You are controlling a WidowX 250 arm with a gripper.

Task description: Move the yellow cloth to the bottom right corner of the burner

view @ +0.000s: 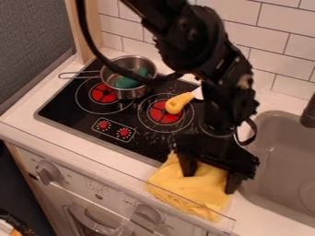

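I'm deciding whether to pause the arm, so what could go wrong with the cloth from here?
The gripper has its jaws apart at the yellow cloth; closing might pinch only a top fold and leave the rest trailing. The cloth lies close to the front edge of the counter, so a sloppy drag could tip it over. If swung too far across the cooktop, it may knock the yellow-handled utensil.

The yellow cloth (190, 189) lies flattened, loosely folded and wrinkled, at the bottom right corner of the black, red-ringed burner (69, 113), most of it in front of the edge.
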